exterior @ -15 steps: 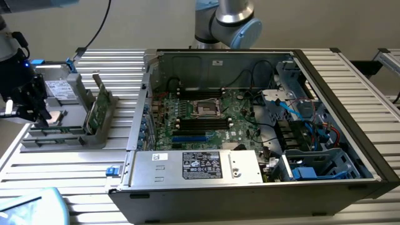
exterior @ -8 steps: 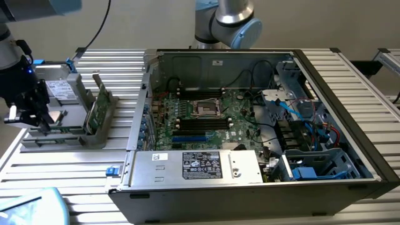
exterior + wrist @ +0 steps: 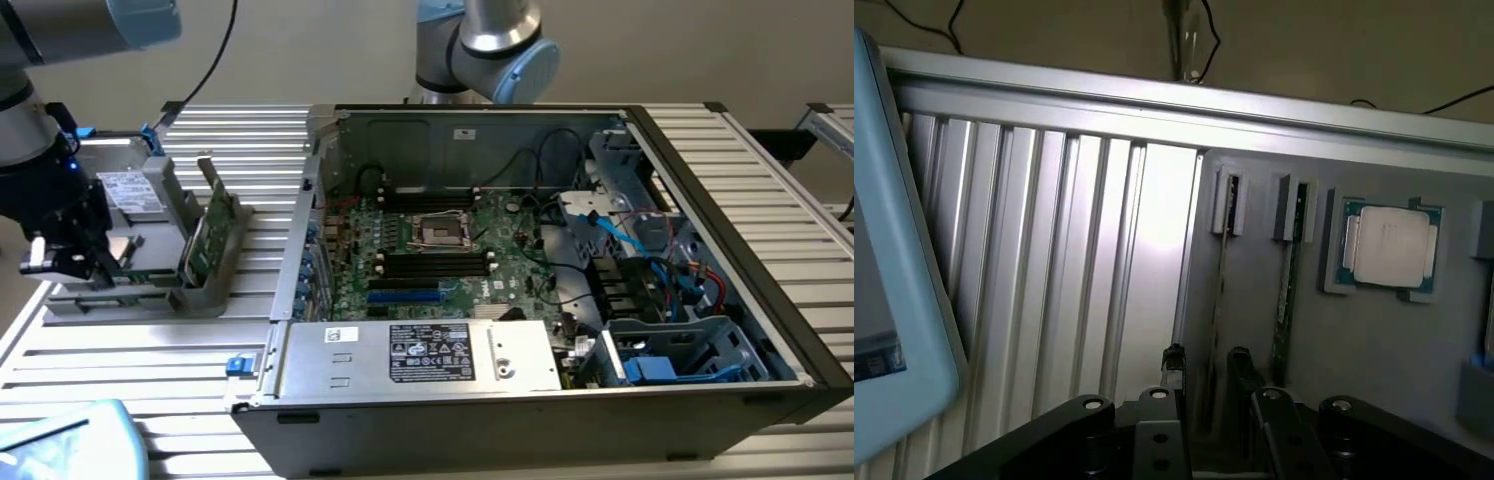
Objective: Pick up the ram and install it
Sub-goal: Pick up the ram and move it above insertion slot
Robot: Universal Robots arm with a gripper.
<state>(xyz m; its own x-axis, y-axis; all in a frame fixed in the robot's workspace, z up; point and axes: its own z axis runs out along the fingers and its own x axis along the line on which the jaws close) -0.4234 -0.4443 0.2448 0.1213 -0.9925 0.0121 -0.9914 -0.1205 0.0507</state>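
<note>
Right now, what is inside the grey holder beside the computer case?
In the grey holder, two ram sticks stand on edge in slots, and a square silver processor lies flat in a pocket. The end effector covers the holder's near end, so that part is hidden.

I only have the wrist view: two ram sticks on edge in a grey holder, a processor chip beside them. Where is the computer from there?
Observer: The open case sits right beside the holder, on the exterior view's right of it, with the motherboard facing up.
Operator: Where would a ram go?
Observer: Long black slots run next to the square processor socket, on its side toward the power supply.
Operator: And my gripper?
Observer: The gripper hangs over the holder's side away from the case, apart from the ram.
</note>
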